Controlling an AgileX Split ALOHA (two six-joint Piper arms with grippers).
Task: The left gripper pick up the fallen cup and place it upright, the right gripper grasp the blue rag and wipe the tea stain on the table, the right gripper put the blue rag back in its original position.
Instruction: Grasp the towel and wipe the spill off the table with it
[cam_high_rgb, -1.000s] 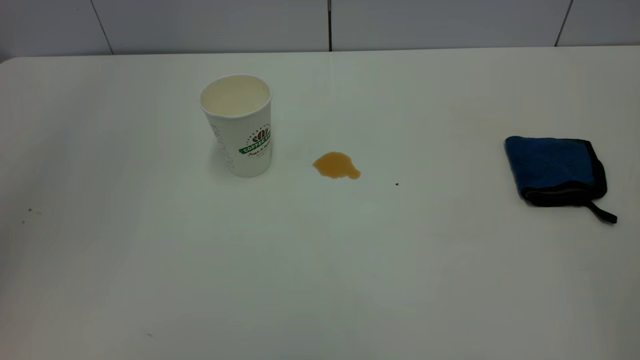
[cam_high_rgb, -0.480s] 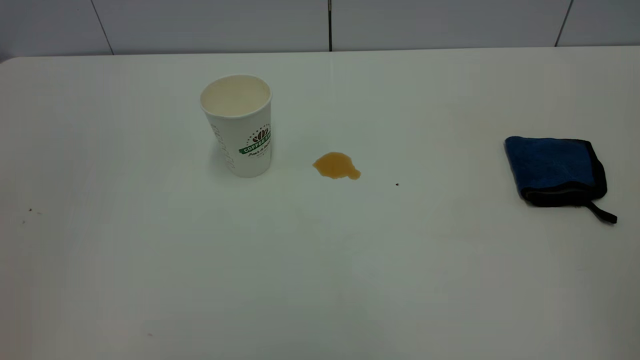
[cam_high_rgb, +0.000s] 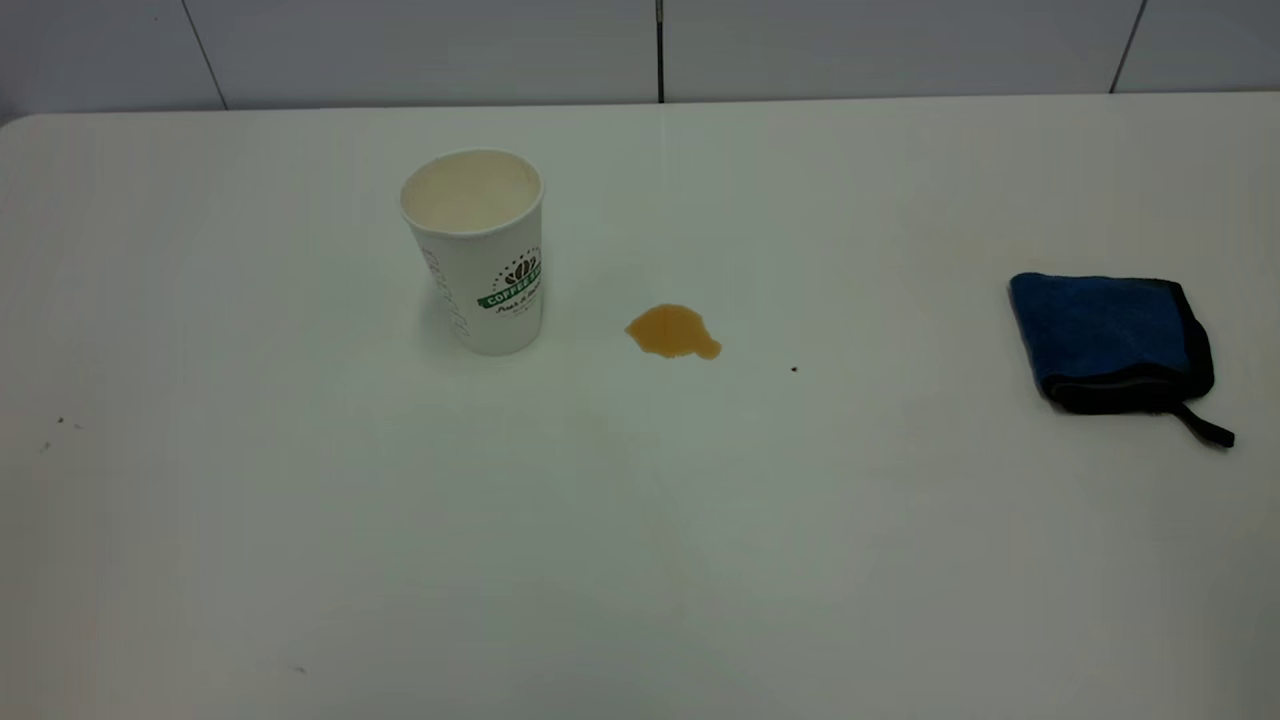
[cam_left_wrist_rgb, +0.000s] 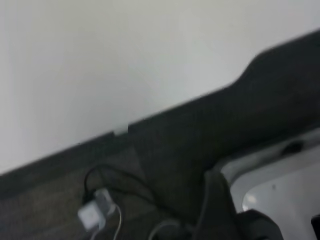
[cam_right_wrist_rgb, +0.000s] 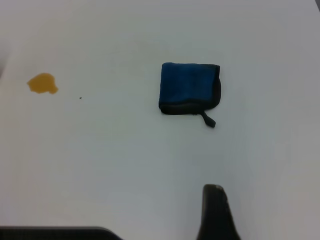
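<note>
The white cup (cam_high_rgb: 482, 252) with the green logo stands upright on the white table (cam_high_rgb: 640, 520), left of centre. To its right lies the amber tea stain (cam_high_rgb: 672, 332) (cam_right_wrist_rgb: 43, 83). The folded blue rag (cam_high_rgb: 1110, 340) (cam_right_wrist_rgb: 190, 88) lies flat near the table's right edge, black loop tab towards the front. Neither arm shows in the exterior view. A dark part of my right gripper (cam_right_wrist_rgb: 215, 215) hangs above bare table, well short of the rag. Only a blurred dark piece of my left gripper (cam_left_wrist_rgb: 220, 210) shows, away from the cup.
A tiny dark speck (cam_high_rgb: 794, 369) sits right of the stain. A grey panelled wall (cam_high_rgb: 660, 50) runs behind the table's far edge. The left wrist view looks at the pale table top, a dark floor and a white plug with cables (cam_left_wrist_rgb: 95, 212).
</note>
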